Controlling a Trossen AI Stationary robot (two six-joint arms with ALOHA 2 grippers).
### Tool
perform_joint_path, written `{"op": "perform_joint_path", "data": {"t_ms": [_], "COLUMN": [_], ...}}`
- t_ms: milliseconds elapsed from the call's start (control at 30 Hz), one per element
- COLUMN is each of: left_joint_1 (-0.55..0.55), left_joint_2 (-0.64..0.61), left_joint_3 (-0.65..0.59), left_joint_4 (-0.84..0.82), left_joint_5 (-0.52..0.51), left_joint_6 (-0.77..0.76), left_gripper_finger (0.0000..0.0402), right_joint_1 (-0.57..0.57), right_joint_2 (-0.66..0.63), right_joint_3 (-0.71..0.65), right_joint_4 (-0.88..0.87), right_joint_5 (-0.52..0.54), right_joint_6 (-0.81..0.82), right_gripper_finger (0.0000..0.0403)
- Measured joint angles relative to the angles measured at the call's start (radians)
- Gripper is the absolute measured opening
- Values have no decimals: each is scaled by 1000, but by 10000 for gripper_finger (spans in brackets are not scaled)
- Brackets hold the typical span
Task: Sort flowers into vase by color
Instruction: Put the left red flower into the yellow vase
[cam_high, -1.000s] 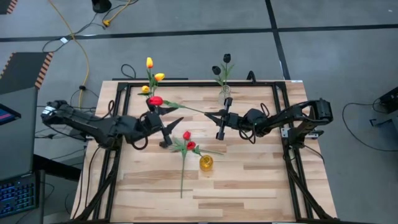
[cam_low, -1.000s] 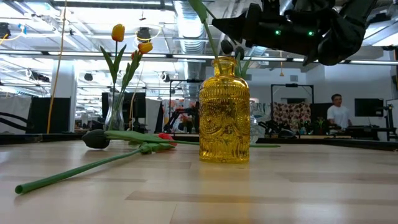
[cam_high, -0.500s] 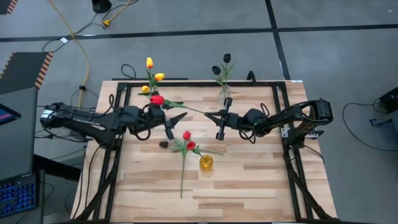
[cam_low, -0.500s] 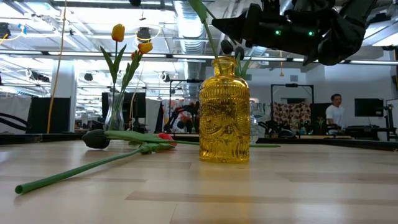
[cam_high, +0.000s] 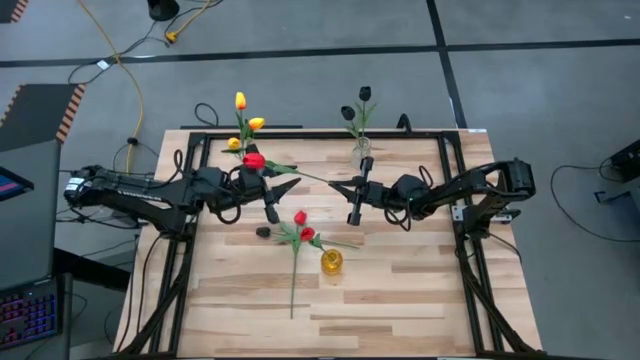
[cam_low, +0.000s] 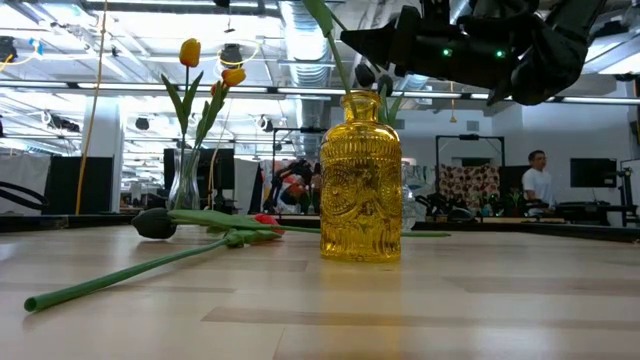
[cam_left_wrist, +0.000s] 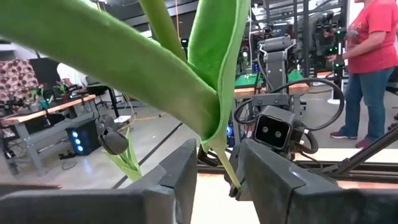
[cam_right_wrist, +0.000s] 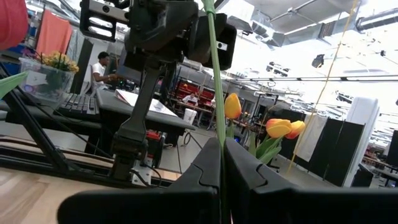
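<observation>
Bare wood across the near half of the counter (cam_high: 400, 290); black frame rails along both side edges and the far edge.

Left gripper (cam_high: 283, 190) near the far-left part of the counter, jaws around the leafy stem of a red tulip (cam_high: 252, 160), stem in the narrow gap between them without a clearly tight pinch. Its head toward the far-left corner, long axis slanting across toward the right gripper (cam_high: 348, 199), whose jaws are closed on the other end of the thin green stem (cam_right_wrist: 217, 106).

Yellow tulips (cam_high: 243, 113) upright in a clear vase (cam_low: 186, 180) at the far-left edge. Black tulips (cam_high: 358, 108) upright in a second vase at the far edge.

Two more red tulips (cam_high: 303, 226) flat mid-counter, stems toward the near edge, just beside the yellow glass vase (cam_high: 331, 262). Black tulip head (cam_high: 263, 232) lying just left of them.
</observation>
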Motion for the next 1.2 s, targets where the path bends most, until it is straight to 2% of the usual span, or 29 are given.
{"op": "perform_joint_path", "data": {"t_ms": [400, 833, 1200], "left_joint_1": [0, 0, 0], "left_joint_2": [0, 0, -1], "left_joint_3": [0, 0, 0], "left_joint_4": [8, 13, 13], "left_joint_5": [0, 0, -1], "left_joint_6": [7, 7, 7], "left_gripper_finger": [56, 19, 10], "right_joint_1": [0, 0, 0], "right_joint_2": [0, 0, 0], "right_joint_3": [0, 0, 0], "right_joint_4": [-15, -19, -18], "right_joint_5": [0, 0, 9], "right_joint_6": [0, 2, 0], "right_gripper_finger": [32, 35, 67]}}
